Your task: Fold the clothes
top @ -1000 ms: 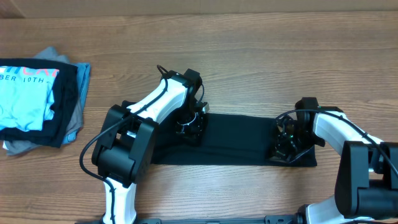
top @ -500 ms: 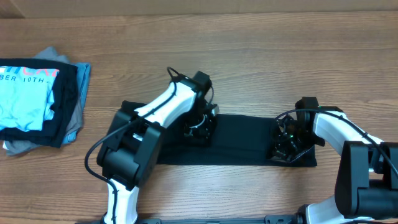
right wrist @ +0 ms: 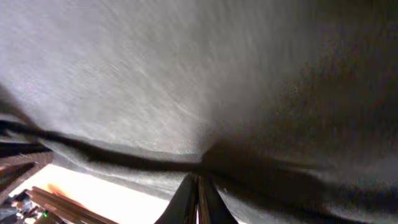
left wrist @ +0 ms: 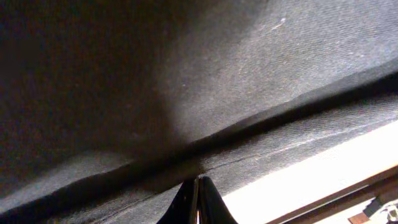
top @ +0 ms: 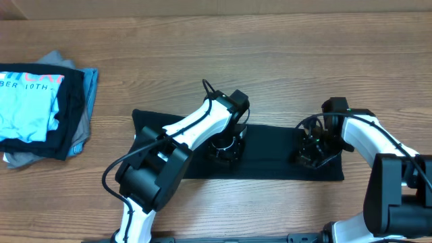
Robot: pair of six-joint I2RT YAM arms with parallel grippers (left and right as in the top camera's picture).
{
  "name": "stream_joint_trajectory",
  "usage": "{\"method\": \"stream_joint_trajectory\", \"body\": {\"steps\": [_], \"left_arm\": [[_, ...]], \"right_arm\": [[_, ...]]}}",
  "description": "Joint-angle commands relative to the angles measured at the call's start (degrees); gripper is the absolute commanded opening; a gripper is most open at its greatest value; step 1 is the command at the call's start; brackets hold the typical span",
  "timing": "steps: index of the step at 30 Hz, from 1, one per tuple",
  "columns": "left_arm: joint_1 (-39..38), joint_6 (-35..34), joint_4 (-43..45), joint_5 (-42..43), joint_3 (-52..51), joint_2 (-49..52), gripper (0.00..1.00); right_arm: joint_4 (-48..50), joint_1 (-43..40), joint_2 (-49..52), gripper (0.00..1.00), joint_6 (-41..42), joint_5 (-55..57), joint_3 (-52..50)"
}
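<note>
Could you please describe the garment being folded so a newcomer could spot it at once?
On the wooden table, look near the middle. The black garment lies there as a long flat strip. Unlike the pile at the left, topped by a light blue shirt, it is plain black and lies alone.

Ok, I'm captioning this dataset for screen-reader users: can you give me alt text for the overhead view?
A black garment folded into a long strip lies on a wooden table, the left gripper shut on it near its middle, the right gripper near its right end. A pile of clothes topped by a light blue T-shirt sits far left.
</note>
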Motion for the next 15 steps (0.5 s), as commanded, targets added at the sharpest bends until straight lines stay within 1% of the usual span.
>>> {"method": "stream_joint_trajectory", "body": {"steps": [1,5,8,15], "left_arm": [[-1.14,-1.03,-0.33,-1.66,-0.35,-0.76,0.04],[-2.25,-1.49,-0.52,-1.60,-0.35,-0.79,0.04],[-3.06,-1.90,-0.33,-1.62,-0.20,-1.70,0.04],[-4.66,-2.91,3.37,-1.95,-0.11,-10.47,0.04]], "right_arm": [[-0.31,0.31,-1.46,0.04,-0.02,-0.63,4.79],[-0.35,0.26,-1.44,0.04,0.00,-0.46,5.25],[-0.24,0.26,-1.44,0.04,0.02,2.21,5.03],[1.68,0.26,-1.44,0.04,0.46,2.93,4.85]]}}
